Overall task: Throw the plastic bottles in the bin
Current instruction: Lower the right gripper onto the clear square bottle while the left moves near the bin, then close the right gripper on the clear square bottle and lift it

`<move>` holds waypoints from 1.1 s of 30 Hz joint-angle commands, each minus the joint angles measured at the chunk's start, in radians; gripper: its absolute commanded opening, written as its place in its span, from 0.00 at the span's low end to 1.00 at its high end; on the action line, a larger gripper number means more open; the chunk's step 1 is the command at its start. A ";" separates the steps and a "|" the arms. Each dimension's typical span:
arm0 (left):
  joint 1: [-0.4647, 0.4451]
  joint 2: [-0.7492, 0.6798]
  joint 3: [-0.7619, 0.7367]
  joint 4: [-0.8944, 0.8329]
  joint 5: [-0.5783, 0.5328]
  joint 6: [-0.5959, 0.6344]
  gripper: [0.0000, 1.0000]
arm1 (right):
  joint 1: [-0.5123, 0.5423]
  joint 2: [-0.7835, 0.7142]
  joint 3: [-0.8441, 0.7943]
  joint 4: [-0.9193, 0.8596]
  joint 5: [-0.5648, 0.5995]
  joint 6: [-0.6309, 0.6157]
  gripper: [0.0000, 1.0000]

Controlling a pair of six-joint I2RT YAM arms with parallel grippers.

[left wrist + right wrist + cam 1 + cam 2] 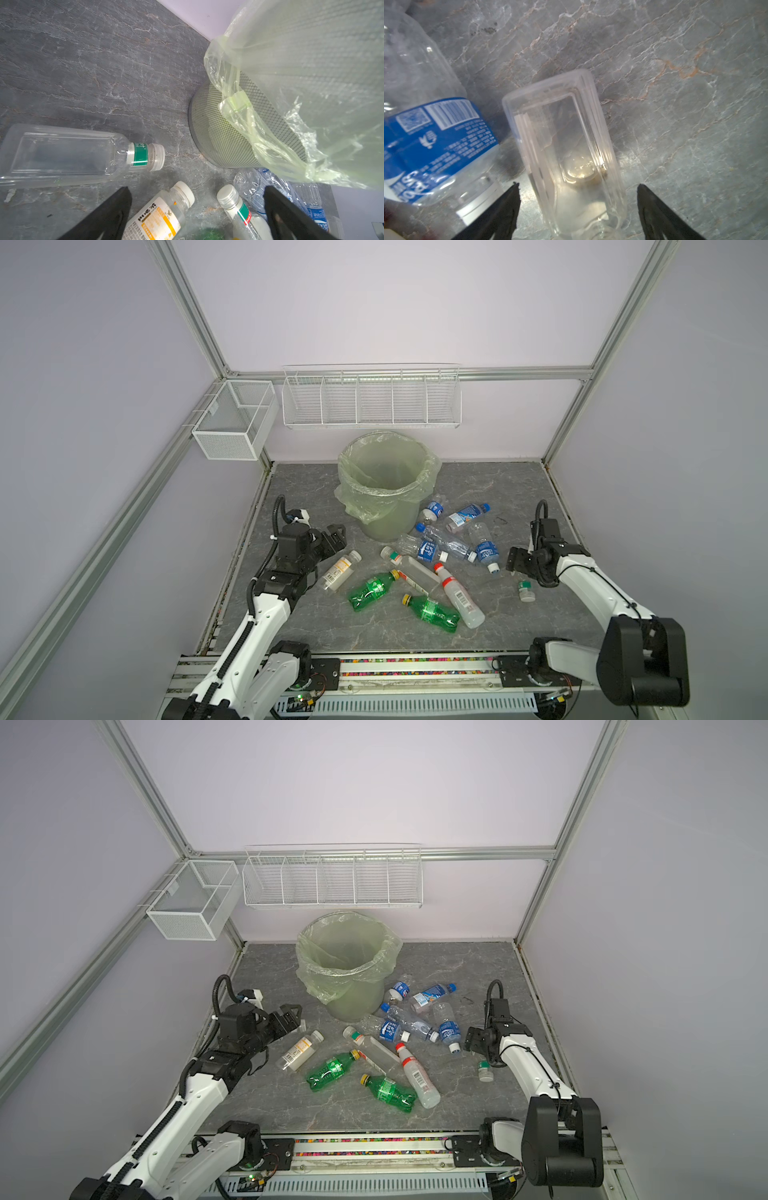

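Observation:
The bin (382, 485) stands at the back middle, lined with a pale green bag. Several plastic bottles lie in front and to its right: blue-labelled ones (484, 549), two green ones (372, 589) and a red-capped one (457, 597). My left gripper (337, 536) is open and empty, above a yellow-labelled bottle (158, 218). A clear square bottle (62, 153) lies beside it. My right gripper (578, 184) is open around a clear square bottle (564, 145) on the table, with a gap at each finger. A blue-labelled bottle (431, 128) lies next to it.
The bottle under my right gripper has a green-banded neck. Two white wire baskets (370, 400) (232, 418) hang on the left wall and on the back wall above the bin. Metal frame posts (559, 439) edge the grey marbled table (498, 489).

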 commanded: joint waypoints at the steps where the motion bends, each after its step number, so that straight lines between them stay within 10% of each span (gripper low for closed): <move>1: -0.002 -0.019 -0.005 -0.029 0.000 0.005 0.99 | -0.004 0.012 0.016 0.019 -0.007 0.039 0.91; 8: -0.001 -0.052 -0.010 -0.052 -0.020 0.016 0.99 | -0.003 0.007 -0.001 0.059 0.004 0.071 0.98; 33: -0.002 -0.001 -0.055 0.016 -0.021 -0.018 0.99 | -0.002 0.020 0.002 0.079 0.016 0.041 0.48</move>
